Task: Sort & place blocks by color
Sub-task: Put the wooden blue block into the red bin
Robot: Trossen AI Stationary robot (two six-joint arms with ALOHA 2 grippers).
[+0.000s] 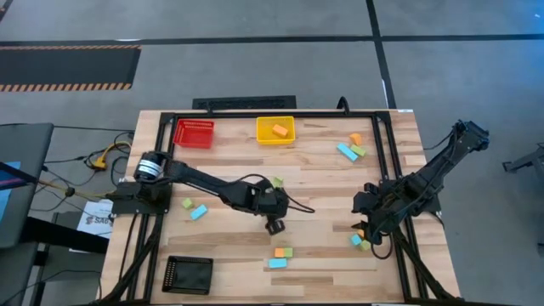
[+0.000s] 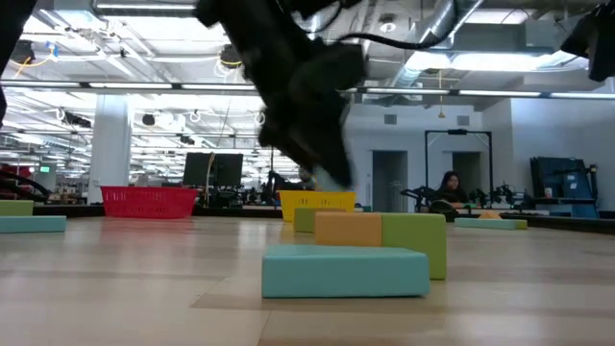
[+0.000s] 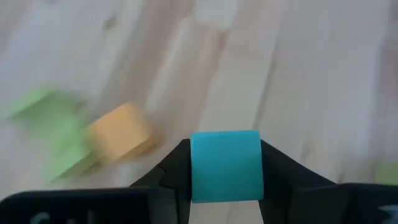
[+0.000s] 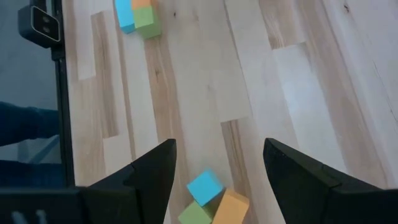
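Note:
My left gripper (image 1: 274,224) is over the table's middle, shut on a light blue block (image 3: 225,165). It shows as a dark shape above the tabletop in the low view (image 2: 317,125). An orange block (image 3: 119,132) and a green block (image 3: 53,121) lie on the table beyond it. My right gripper (image 4: 217,177) is open at the right side (image 1: 365,223), above a blue (image 4: 204,186), a green (image 4: 196,213) and an orange block (image 4: 230,208). An orange block (image 1: 280,130) lies in the yellow tray (image 1: 263,136). My left gripper pinches the light blue block between its two fingers (image 3: 177,171), which lie on the block's two opposite side faces (image 3: 198,168). The fingers point down at the table. The block is lifted clear of the wood.
A red tray (image 1: 194,133) stands at the far left and a black tray (image 1: 187,274) at the near left. Loose blocks lie at the far right (image 1: 351,148), at the left (image 1: 194,208), and near the front (image 1: 280,257), where a blue bar (image 2: 346,271) lies before an orange and a green block.

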